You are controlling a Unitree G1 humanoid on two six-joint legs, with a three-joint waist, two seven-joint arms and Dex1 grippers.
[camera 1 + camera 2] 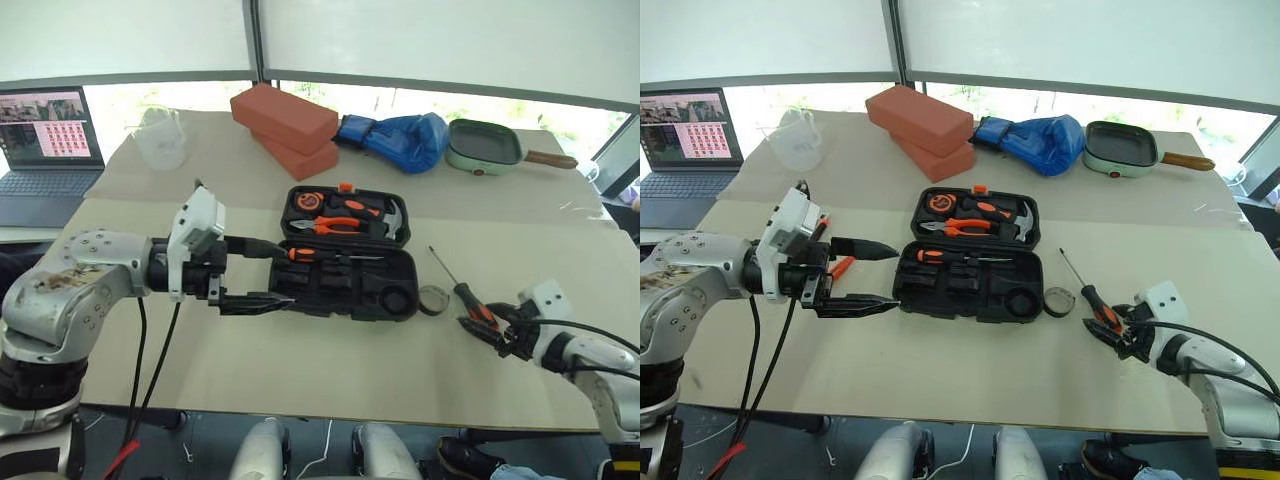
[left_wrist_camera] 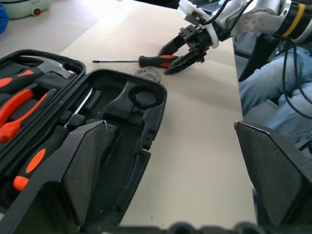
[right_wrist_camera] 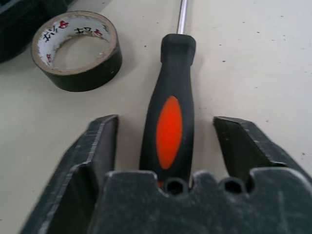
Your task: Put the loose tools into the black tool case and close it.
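Observation:
The black tool case (image 1: 345,312) lies open mid-table. One black-and-orange screwdriver (image 1: 320,256) rests in its near half. My left gripper (image 1: 285,275) hovers at the case's left end, jaws wide open and empty. A second steel-shaft screwdriver (image 1: 472,302) lies on the table to the right of the case. My right gripper (image 3: 165,122) is open around its handle (image 3: 170,112), one finger on each side with a gap on both. An orange tool tip (image 1: 842,266) peeks out on the table under my left gripper.
Orange-handled pliers (image 1: 335,226) and a hammer (image 1: 392,215) sit in the case lid. A tape roll (image 1: 434,299) lies between case and screwdriver. Two bricks (image 1: 285,115), a blue glove (image 1: 400,138), a green pan (image 1: 485,148), a clear jug (image 1: 160,135) and a laptop (image 1: 45,140) stand at the back.

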